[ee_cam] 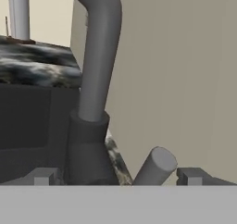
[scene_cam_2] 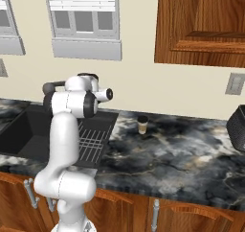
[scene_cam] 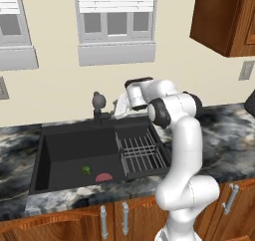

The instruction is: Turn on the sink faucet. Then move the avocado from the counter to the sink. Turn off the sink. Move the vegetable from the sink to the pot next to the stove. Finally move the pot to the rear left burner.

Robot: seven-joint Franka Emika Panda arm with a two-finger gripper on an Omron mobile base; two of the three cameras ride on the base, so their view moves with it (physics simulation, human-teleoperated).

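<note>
The black sink (scene_cam: 50,155) is set into the marble counter. A small green avocado (scene_cam: 86,170) lies on its floor, toward the front. The dark grey faucet (scene_cam: 98,104) stands at the sink's back rim. My gripper (scene_cam: 119,107) is just right of it, at its height. In the hand view the faucet's spout (ee_cam: 99,52) rises from its base (ee_cam: 88,149), and its handle lever (ee_cam: 155,165) sticks out beside it. My gripper (ee_cam: 118,179) is open, with the base and lever between its wide-set fingertips (ee_cam: 44,177). No water shows. The pot and stove are out of view.
A reddish half-round item (scene_cam: 103,177) lies next to the avocado. A wire rack (scene_cam: 142,153) fills the sink's right part. On the counter to the right stand a small cup (scene_cam_2: 142,124) and a dark meshed object (scene_cam_2: 237,123). Wall cabinets hang above.
</note>
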